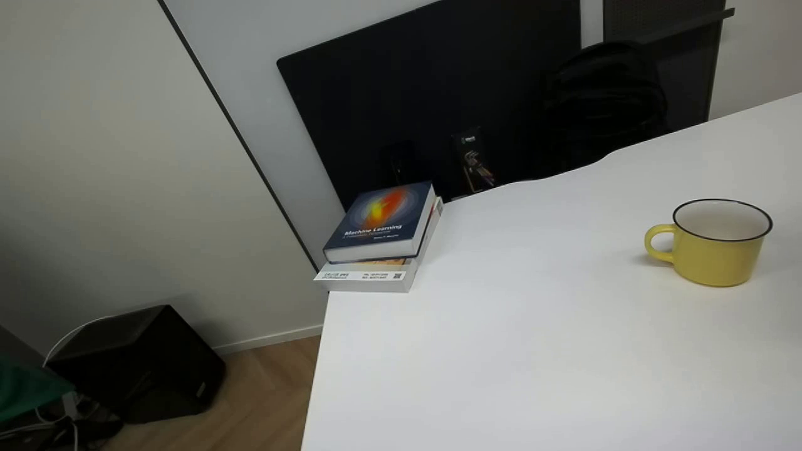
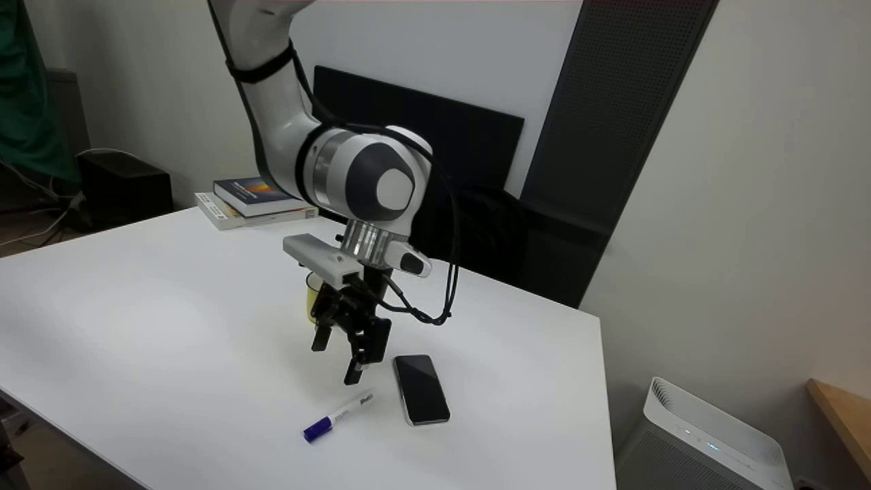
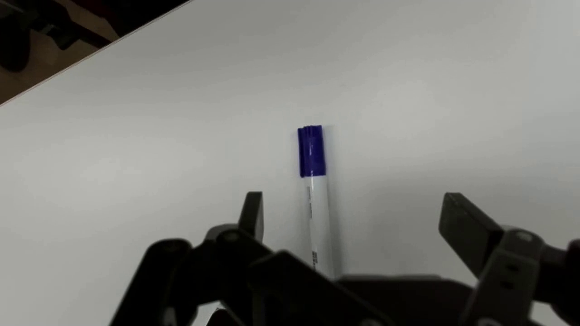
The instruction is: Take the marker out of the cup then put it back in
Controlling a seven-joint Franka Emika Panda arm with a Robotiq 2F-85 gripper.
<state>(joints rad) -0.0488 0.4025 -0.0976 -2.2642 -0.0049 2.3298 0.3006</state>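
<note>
The marker [image 2: 342, 412] lies flat on the white counter [image 2: 156, 306], well apart from the yellow cup [image 1: 720, 260], its blue cap [image 2: 318, 429] toward the near left and its pale end toward the far right, just beside a phone [image 2: 422, 390]. The jaws hang above it, toward its far side, spread wide with nothing in their grasp; in the wrist view the barrel [image 3: 318, 213] shows in the gap between the fingers [image 3: 469, 231], closer to the left one. How high they are over it I can't fairly judge from these angles. I'd expect the marker to be very light and stiff, hard smooth plastic that shouldn't dent or break, but slick and round enough to roll or twist if pinched off-centre. Best, I think, to take it squarely across the barrel about mid-length, leaving an end free to go down into the cup, which stands upright, its handle [image 1: 649, 244] out to the left in an exterior view. Counting what I can see: one marker, one cup, one phone and two stacked books [image 1: 379, 225] at the far left of the counter, one arm [image 2: 286, 122] above it, and, off the counter, one black box [image 1: 144, 369] on the floor to the left and one white appliance [image 2: 708, 425] to the right.
</note>
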